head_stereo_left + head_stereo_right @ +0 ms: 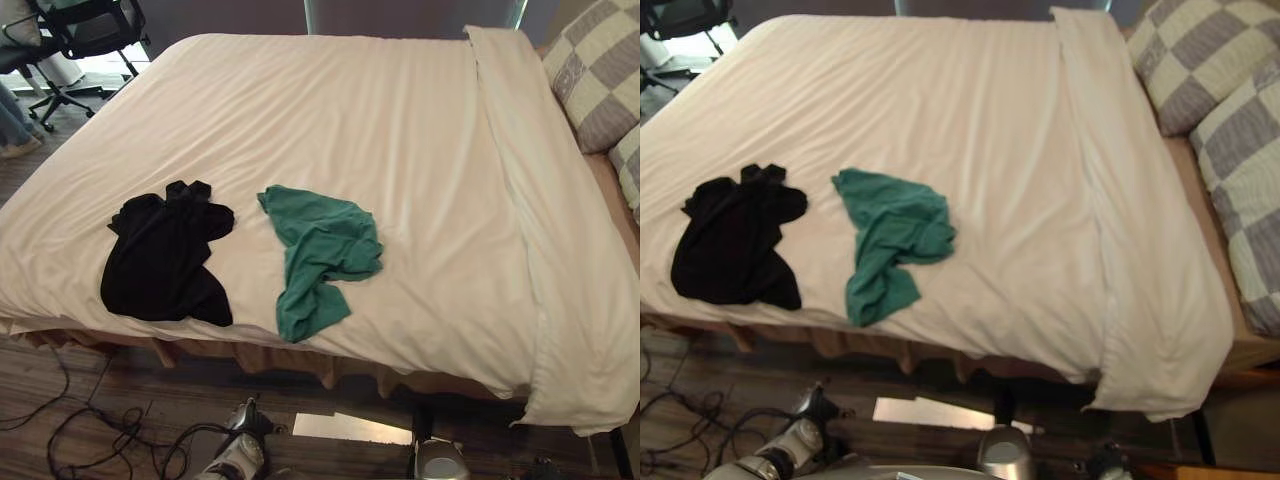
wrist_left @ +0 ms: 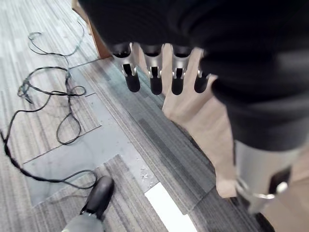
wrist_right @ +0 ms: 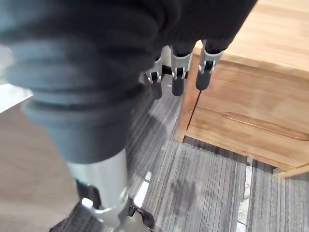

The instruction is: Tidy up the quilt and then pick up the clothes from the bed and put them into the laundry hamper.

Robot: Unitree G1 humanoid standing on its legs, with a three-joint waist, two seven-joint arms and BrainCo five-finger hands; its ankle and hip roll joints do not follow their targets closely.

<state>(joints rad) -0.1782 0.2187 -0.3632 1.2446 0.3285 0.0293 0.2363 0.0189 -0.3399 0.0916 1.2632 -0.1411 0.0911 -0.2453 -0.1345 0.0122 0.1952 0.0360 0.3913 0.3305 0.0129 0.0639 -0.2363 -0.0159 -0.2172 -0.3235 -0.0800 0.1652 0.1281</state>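
Left eye view: the crumpled green cotton shirt is seen at centre, its long axis running toward the lower edge; the left hand, seen with fingers straight and empty, is judged nearer, and the right hand is likewise relaxed.

two checked grey-and-cream pillows lie at the right end of the bed, one just beside the other. a black office chair on castors stands on the floor beyond the bed's far left corner, with a person's leg and shoe near it. a light wooden piece of furniture stands on grey striped carpet. the floor beside the bed is grey striped carpet too.
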